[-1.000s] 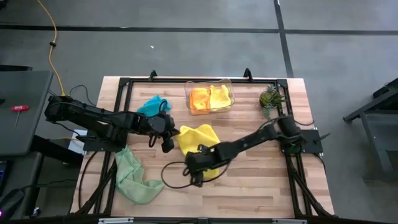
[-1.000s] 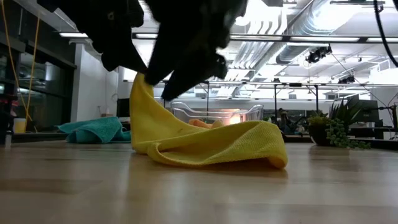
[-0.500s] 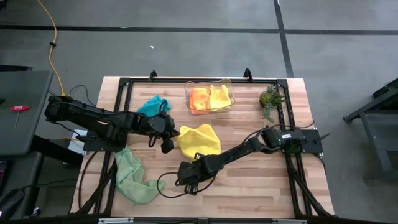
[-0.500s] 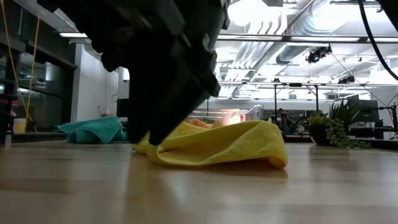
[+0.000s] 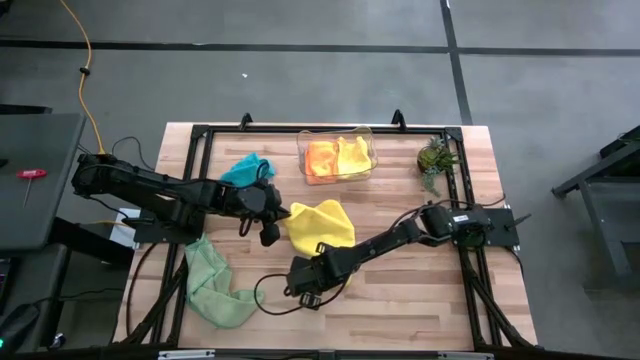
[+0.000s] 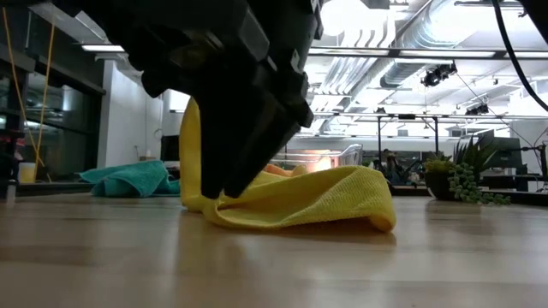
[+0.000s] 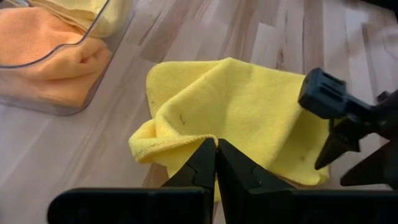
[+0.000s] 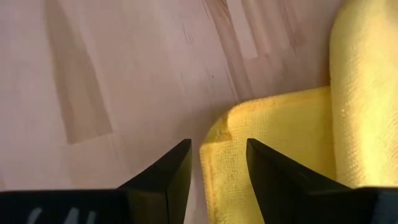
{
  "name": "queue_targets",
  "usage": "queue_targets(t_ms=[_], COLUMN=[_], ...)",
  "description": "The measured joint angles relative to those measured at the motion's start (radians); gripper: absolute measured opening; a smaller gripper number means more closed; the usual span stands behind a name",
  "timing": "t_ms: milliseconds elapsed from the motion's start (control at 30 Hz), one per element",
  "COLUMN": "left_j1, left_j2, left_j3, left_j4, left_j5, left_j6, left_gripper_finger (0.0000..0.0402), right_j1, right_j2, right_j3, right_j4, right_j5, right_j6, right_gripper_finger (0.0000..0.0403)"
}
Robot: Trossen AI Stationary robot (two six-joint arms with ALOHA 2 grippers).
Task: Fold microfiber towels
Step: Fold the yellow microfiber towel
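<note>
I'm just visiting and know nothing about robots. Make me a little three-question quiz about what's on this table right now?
1. True or false: the left claw is shut on the edge of the yellow cloth in the middle of the table.
2. Which colours are the cloths inside the clear bin? A) orange and yellow B) teal and green C) two yellow
3. Fill in: the right claw stands open over a ___ of the yellow cloth.

Key: 1 true. 2 A: an orange cloth and another yellow one. 3 corner.
</note>
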Motion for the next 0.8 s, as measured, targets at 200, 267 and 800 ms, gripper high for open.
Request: queue_targets(t_ms=[200, 267, 800], left_j1=[0.0, 0.0, 0.0], left_j2=[0.0, 0.0, 0.0], left_j3=[0.0, 0.0, 0.0], left_j4=[0.01, 0.014, 0.034], left_j5=[0.0, 0.0, 0.0], left_j6=[0.0, 0.0, 0.0], left_gripper_finger=[0.0, 0.0, 0.0], right_j1=[-0.011, -0.016, -0.016], right_j2=[0.0, 0.0, 0.034], right_j3=[-0.013, -0.013, -0.014], right_j4=[0.019, 0.023, 0.054], right_j5=[0.01, 0.019, -0.028], right_j6=[0.014, 0.017, 0.04], right_gripper_finger=[0.0144, 0.0144, 0.0144])
